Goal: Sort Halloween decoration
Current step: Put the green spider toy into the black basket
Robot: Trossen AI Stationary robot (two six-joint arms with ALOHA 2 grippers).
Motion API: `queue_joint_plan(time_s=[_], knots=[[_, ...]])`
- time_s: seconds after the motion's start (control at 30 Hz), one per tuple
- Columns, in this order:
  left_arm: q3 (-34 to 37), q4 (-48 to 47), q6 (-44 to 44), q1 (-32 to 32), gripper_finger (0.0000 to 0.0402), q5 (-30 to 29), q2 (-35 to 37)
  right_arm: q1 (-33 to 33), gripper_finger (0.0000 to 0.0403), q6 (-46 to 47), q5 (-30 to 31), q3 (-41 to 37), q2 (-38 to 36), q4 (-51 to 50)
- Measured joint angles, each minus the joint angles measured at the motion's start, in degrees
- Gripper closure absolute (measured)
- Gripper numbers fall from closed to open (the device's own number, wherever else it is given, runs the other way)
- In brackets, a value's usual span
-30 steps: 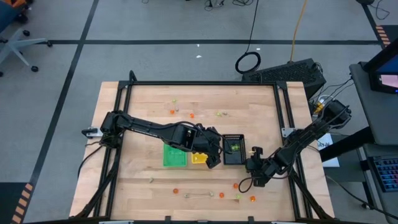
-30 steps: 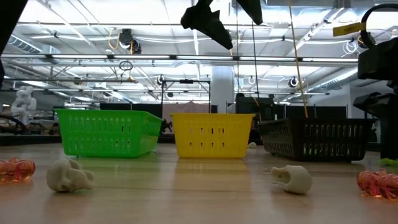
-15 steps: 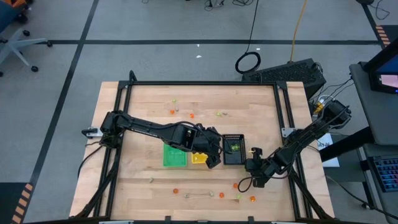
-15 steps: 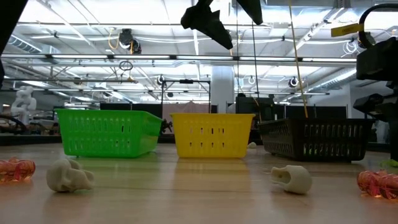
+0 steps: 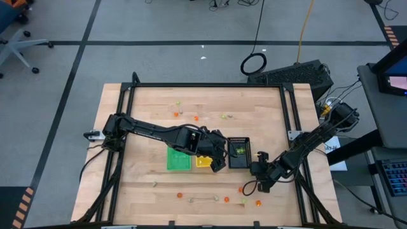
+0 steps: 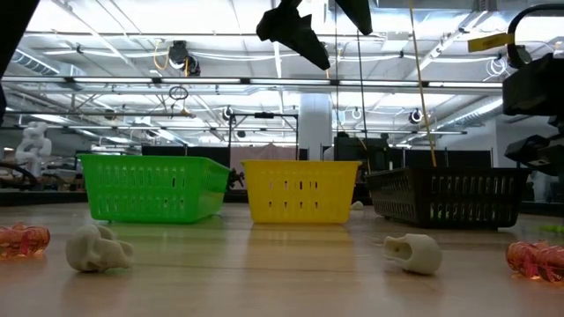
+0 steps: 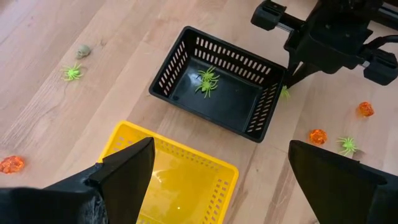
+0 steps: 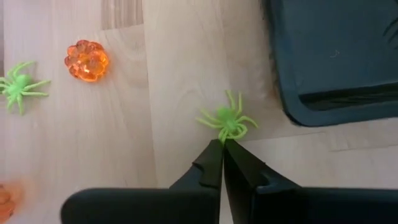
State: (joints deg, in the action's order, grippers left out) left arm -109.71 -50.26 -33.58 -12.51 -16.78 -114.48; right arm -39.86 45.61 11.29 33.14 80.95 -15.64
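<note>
A yellow-green spider (image 8: 227, 122), one Halloween decoration, lies on the table beside the black tray's (image 5: 238, 152) near right corner. My right gripper (image 8: 222, 145) is shut at this spider and slants down from the right (image 5: 257, 170). My left gripper (image 7: 221, 180) hangs open above the yellow tray (image 7: 180, 180), holding nothing. Two more green spiders (image 7: 205, 81) lie in the black tray. The green tray (image 5: 179, 159) stands left of the yellow one. My right gripper has its two fingertips (image 8: 214, 152) closed together at the spider's near legs (image 8: 222, 137), only at their free ends. The fingers slant down at it from the table's right side. The spider's body and other legs lie flat on the table.
Around the right gripper lie an orange pumpkin (image 8: 86, 60), another green spider (image 8: 18, 86) and more trinkets (image 5: 258, 203). Pale skulls (image 6: 97, 247) (image 6: 414, 253) lie near the front edge. A few trinkets (image 5: 196, 117) lie far back. A black frame (image 5: 206, 85) borders the table.
In the low view my right gripper's hand has turned a little in place at the table's right side. The left arm, the trays and the trinkets have kept still.
</note>
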Motion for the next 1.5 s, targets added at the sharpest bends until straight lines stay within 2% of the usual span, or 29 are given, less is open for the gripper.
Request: queue_joint_plan(time_s=[0.27, 0.53, 0.77, 1.03, 1.23, 1.5], knots=[[0.0, 0.0, 0.0, 0.0, 0.0033, 0.0, 0.0, -0.5, 0.0403, -1.6, -8.4, 3.3, 0.1, 0.4], [0.0, 0.0, 0.0, 0.0, 0.0033, 0.0, 0.0, -0.9, 0.0403, -1.6, -10.1, 6.8, -2.1, 0.2], [0.0, -0.7, -0.1, 0.0, 0.0033, 0.1, 0.0, -0.8, 0.0403, -1.6, -9.8, 9.2, -10.5, -2.6], [0.0, -1.3, -0.6, -0.1, 0.0033, 0.3, 1.0, -0.6, 0.0403, -3.1, -2.5, 11.4, -23.7, -5.0], [0.0, -1.5, -0.6, -0.2, 0.0033, 0.4, 1.9, 1.6, 0.0403, -5.2, 2.0, 11.4, -31.7, -0.6], [0.0, 0.3, -0.5, -0.2, 0.0033, 0.3, 4.6, 4.4, 0.0403, -14.4, 5.5, 11.4, -37.7, 7.6]])
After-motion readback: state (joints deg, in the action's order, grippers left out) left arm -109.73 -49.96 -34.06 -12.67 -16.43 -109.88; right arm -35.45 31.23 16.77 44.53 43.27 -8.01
